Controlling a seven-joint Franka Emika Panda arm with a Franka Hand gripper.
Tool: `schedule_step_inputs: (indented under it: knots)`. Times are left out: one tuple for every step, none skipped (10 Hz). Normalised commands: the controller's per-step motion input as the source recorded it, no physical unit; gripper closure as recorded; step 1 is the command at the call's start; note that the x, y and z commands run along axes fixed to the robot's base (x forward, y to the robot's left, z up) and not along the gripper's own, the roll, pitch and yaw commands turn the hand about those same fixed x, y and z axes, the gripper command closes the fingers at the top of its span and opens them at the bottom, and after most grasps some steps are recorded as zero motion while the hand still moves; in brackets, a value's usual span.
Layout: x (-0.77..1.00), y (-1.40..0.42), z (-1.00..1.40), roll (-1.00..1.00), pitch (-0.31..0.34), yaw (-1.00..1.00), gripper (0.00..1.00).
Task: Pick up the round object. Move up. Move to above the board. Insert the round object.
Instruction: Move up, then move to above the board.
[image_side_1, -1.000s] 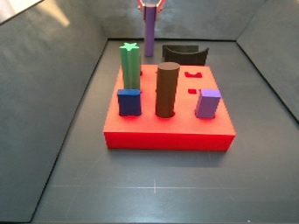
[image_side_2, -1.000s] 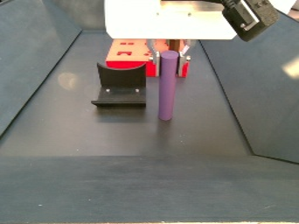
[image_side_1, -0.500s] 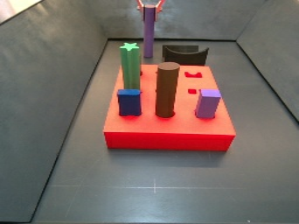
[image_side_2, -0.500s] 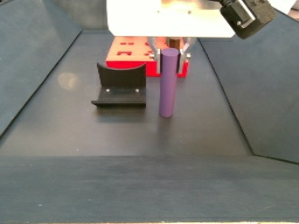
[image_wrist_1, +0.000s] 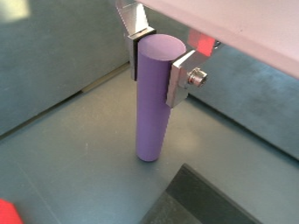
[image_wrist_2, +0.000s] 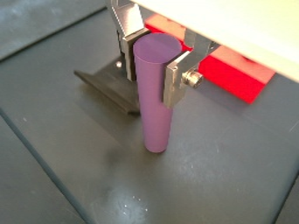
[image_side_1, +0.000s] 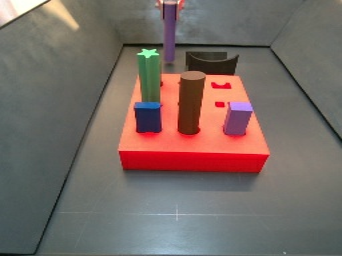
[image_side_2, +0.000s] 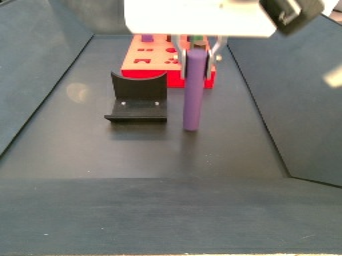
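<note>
The round object, a tall slim purple peg, stands upright between my gripper's fingers in both wrist views (image_wrist_1: 152, 101) (image_wrist_2: 155, 96). My gripper (image_wrist_1: 160, 63) (image_wrist_2: 152, 63) is shut on the peg's top end, with one silver finger (image_wrist_1: 183, 77) flat against each side. In a side view the gripper (image_side_2: 198, 42) holds the peg (image_side_2: 194, 90) with its foot just off the floor, beside the fixture. The red board (image_side_1: 187, 150) lies nearer the front in that side view, the peg (image_side_1: 170, 40) and gripper (image_side_1: 171, 5) far behind it.
On the board stand a green star peg (image_side_1: 148, 75), a thick dark brown cylinder (image_side_1: 193, 100), a blue block (image_side_1: 147, 117) and a lilac square block (image_side_1: 238, 118). The black fixture (image_side_2: 138, 95) (image_side_1: 211, 62) sits beside the peg. Grey walls enclose the floor.
The gripper has risen a little with the purple peg, so the peg's foot sits slightly higher than before. The board and the fixture have not moved.
</note>
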Motion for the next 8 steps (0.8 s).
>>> schedule_step_inputs:
  knots:
    - [0.02, -0.01, 0.64, 0.01, 0.056, -0.02, 1.0]
    - [0.02, -0.01, 0.54, 0.02, 0.07, -0.02, 1.0]
    - [0.02, 0.0, 0.32, 0.04, 0.088, -0.02, 1.0]
    - [0.09, -0.17, 1.0, 0.2, -0.271, -0.16, 1.0]
    - [0.07, -0.18, 1.0, 0.2, -0.247, -0.15, 1.0]
    - [0.04, -0.16, 1.0, 0.19, -0.202, -0.12, 1.0]
    - [0.0, -0.11, 0.84, 0.16, -0.087, -0.05, 1.0]
    - [-0.02, -0.07, 0.67, 0.14, -0.018, -0.02, 1.0]
